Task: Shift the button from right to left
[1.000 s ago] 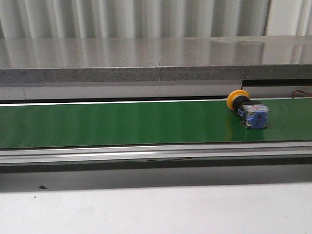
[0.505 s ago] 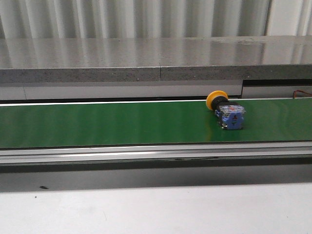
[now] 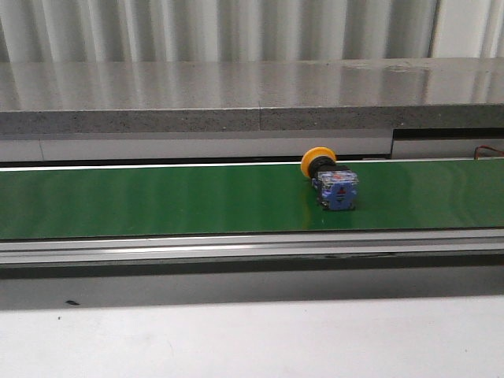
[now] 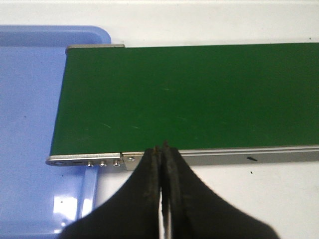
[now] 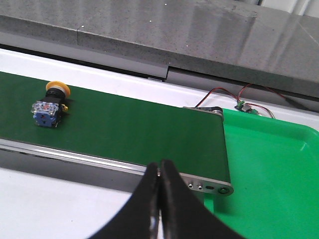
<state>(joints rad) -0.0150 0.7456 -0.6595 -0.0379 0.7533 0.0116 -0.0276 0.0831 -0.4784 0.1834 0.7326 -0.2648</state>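
Observation:
The button (image 3: 331, 181) is a push-button switch with a yellow cap and a blue block; it lies on its side on the green belt (image 3: 157, 201), right of centre. It also shows in the right wrist view (image 5: 50, 104), far from my right gripper (image 5: 159, 165), which is shut and empty over the belt's near rail by its right end. My left gripper (image 4: 160, 150) is shut and empty over the near rail at the belt's left end (image 4: 189, 94). No button shows in the left wrist view. Neither gripper shows in the front view.
A blue tray (image 4: 30, 99) lies under the belt's left end. A green tray (image 5: 274, 164) lies beyond the belt's right end, with red and black wires (image 5: 234, 97) behind it. A grey stone ledge (image 3: 236, 94) runs behind the belt.
The button has travelled left along the belt, from near the right side towards the centre. The grippers stay out of the front view.

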